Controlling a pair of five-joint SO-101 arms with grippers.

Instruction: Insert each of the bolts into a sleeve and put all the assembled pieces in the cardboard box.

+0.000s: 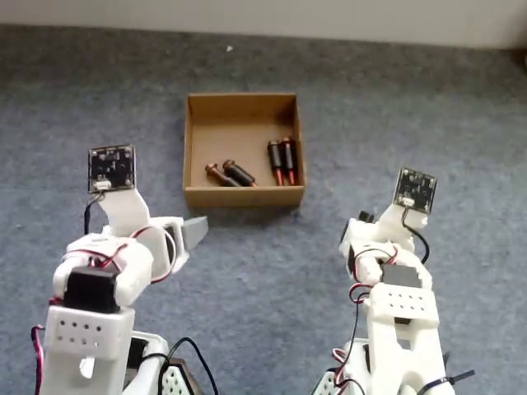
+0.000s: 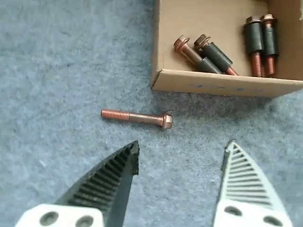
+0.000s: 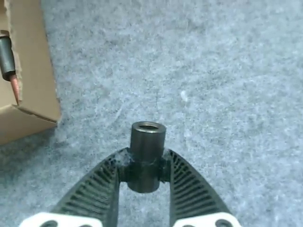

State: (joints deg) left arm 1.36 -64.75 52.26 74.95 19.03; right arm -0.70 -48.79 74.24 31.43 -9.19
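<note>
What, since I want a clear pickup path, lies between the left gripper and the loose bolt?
Only bare grey carpet. The left wrist view shows the bolt lying just beyond the open left gripper, with nothing in that stretch.

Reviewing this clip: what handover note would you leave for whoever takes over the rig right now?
Left gripper: open, above the carpet, near the loose bolt, which lies outside the cardboard box by its near wall.
Right gripper: shut on a sleeve, off to the box's side.
Done: four assembled pieces lie in the box.
Left: insert the bolt into the sleeve, then box that piece.
</note>
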